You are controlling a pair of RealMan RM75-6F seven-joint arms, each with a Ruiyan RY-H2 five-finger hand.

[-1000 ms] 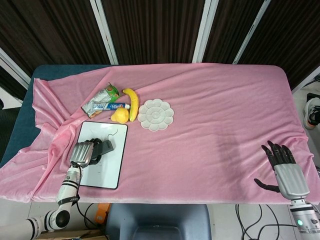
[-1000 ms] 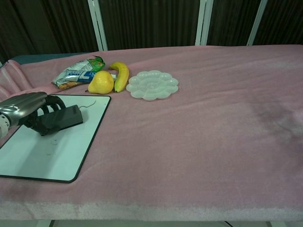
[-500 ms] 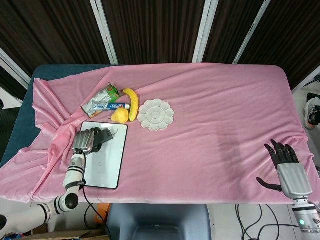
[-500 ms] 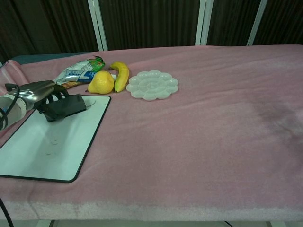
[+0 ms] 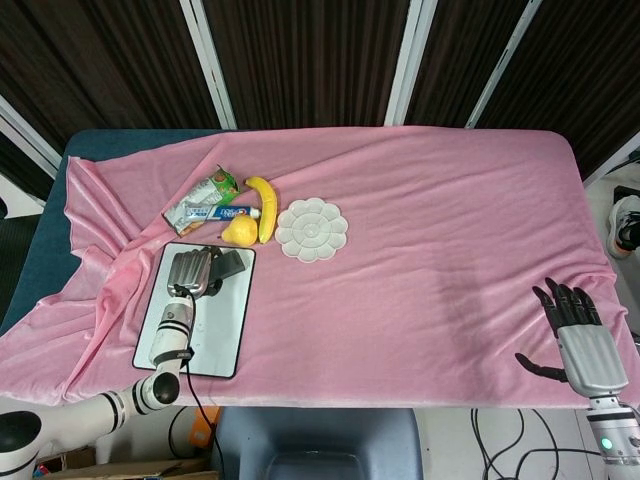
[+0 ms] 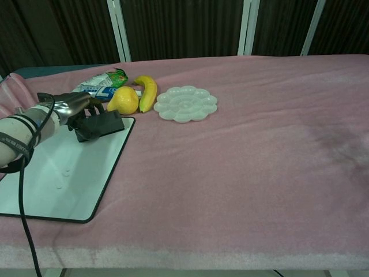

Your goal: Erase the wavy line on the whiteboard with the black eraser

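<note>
The whiteboard point(image 5: 213, 330) point(image 6: 63, 179) lies at the table's front left, dark-rimmed, with only faint specks on its white face. My left hand point(image 5: 190, 271) point(image 6: 75, 107) grips the black eraser point(image 5: 233, 265) point(image 6: 101, 126) and presses it on the board's far right corner. No wavy line shows; the corner under the eraser is hidden. My right hand point(image 5: 578, 335) hovers over the table's front right corner, fingers spread and holding nothing; the chest view does not show it.
Behind the board lie a yellow pear point(image 5: 240, 232) point(image 6: 123, 101), a banana point(image 5: 264, 205) point(image 6: 147, 92), a toothpaste box point(image 5: 222, 213) and a snack bag point(image 5: 203, 195) point(image 6: 95, 86). A white flower-shaped palette point(image 5: 312, 230) point(image 6: 185, 104) sits to their right. Pink cloth point(image 5: 440, 230) covers the table.
My left hand has slid the eraser up the board from its middle-left to the far right corner, wiping over the thin line that was there. The right hand barely moved.
</note>
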